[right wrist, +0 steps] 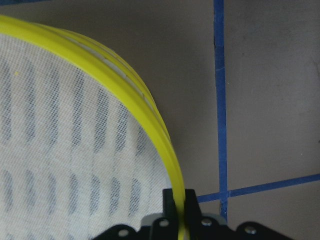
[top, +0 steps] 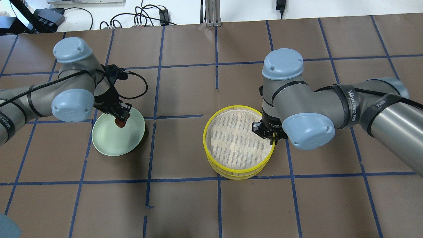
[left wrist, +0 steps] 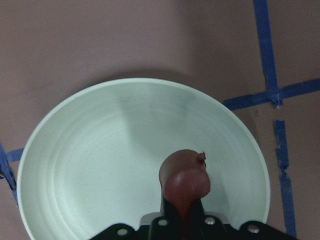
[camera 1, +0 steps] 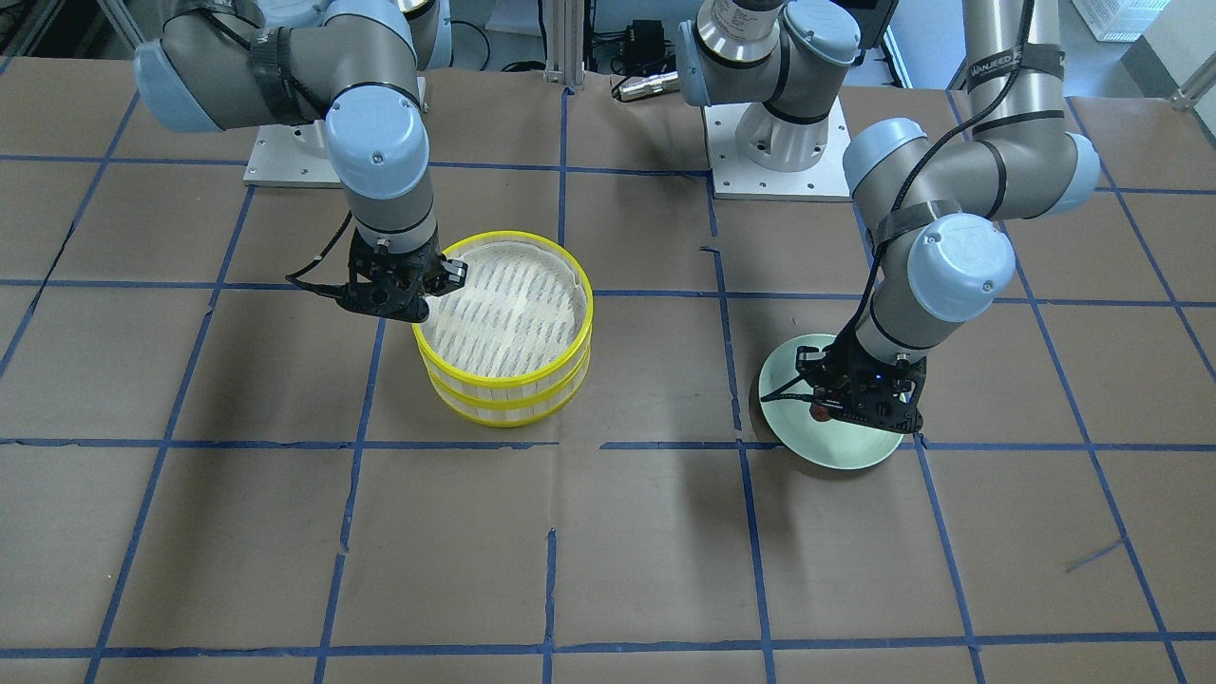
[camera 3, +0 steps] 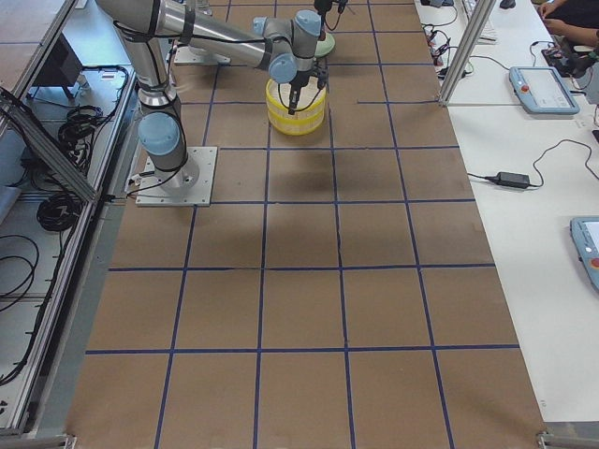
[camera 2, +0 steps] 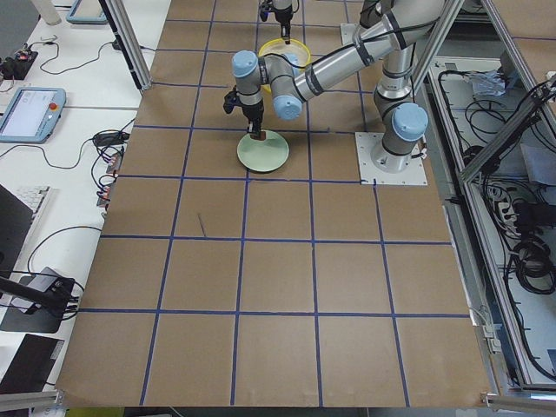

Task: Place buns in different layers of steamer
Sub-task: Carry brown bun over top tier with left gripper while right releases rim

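Reddish-brown bun [left wrist: 184, 174] is held clamped in the left gripper [top: 119, 116] over the green plate [top: 107, 143]; the steamer stack [camera 1: 503, 404] is found well off to its right, top layer [top: 238, 138] pinched at the rim by the right gripper [right wrist: 179, 210].

**benchrat:** Lighting is bright and even, diffuse from overhead. Soft dark shadows pool on the table [camera 1: 608, 551] under both arms, beside the plate [top: 109, 142] and next to the steamer layers [camera 1: 503, 385].

**gridtape:** Yep, though both wrist views are dimmer. The reddish-brown bun [left wrist: 185, 177] looks dark and a bit soft up close, and the top layer [right wrist: 155, 120] has its yellow rim smeared near the lens. Small highlights on the blue joint caps [camera 1: 375, 142]. Side views are sharp, just tiny.
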{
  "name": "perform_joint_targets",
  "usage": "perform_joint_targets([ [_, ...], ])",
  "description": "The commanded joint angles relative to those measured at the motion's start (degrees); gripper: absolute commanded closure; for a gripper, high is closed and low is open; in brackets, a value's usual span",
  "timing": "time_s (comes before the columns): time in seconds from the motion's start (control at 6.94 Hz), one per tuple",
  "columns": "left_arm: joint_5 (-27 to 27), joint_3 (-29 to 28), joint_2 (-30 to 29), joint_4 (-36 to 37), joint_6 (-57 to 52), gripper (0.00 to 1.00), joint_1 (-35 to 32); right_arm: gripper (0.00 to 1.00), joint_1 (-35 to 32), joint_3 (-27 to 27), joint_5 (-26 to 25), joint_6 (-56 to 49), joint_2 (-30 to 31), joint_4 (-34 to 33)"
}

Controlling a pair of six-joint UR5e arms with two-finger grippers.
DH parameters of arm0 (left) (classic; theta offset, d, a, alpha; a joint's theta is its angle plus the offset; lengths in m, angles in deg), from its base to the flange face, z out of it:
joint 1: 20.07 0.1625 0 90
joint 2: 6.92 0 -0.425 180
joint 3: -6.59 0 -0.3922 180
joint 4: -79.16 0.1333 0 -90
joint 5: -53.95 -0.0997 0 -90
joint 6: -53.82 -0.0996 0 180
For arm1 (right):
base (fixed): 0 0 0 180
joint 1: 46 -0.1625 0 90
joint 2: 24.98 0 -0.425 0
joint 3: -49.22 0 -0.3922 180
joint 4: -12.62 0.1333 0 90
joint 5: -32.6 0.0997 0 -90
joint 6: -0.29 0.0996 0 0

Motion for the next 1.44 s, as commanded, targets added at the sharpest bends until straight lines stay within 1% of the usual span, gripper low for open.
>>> perform_joint_targets([
  [0.0,-0.05,-4.0,0.22,-4.71,1.56,0.92,-0.39,0.01,0.0,-0.42,0.45,1.7,-0.26,-2.85],
  [0.14,-0.13,-4.44,0.57,-4.97,1.65,0.92,-0.48,0.0,0.0,-0.16,0.1,1.11,-0.34,-2.87],
  [0.29,-0.39,-5.75,0.83,-7.67,3.83,0.92,-1.35,0.0,0.96,1.41,-0.43,0.4,-0.17,-2.26],
  [0.43,-0.74,-7.59,2.23,-10.57,7.42,0.92,-4.32,0.0,1.75,5.25,-0.52,-3.34,-0.17,1.83],
  [0.58,-0.92,-8.65,3.63,-12.6,10.15,0.92,-7.66,0.0,4.98,9.73,-0.95,-9.38,0.7,9.01],
  [0.72,-0.75,-8.75,3.3,-13.92,16.79,0.92,-11.17,0.0,8.4,13.17,-0.87,-10.75,1.67,14.39],
  [1.01,0.56,-8.84,3.21,-13.59,27.17,0.92,-19.87,0.0,10.98,17.14,-0.87,-18.64,5.18,20.66],
  [1.15,2.66,-8.75,2.69,-13.06,34.19,0.92,-23.65,0.0,12.47,20.46,-0.96,-19.02,5.8,22.77],
  [1.3,6.68,-8.75,2.51,-12.71,38.52,0.92,-26.56,0.0,13.96,24.67,-0.44,-19.72,5.9,25.23],
])
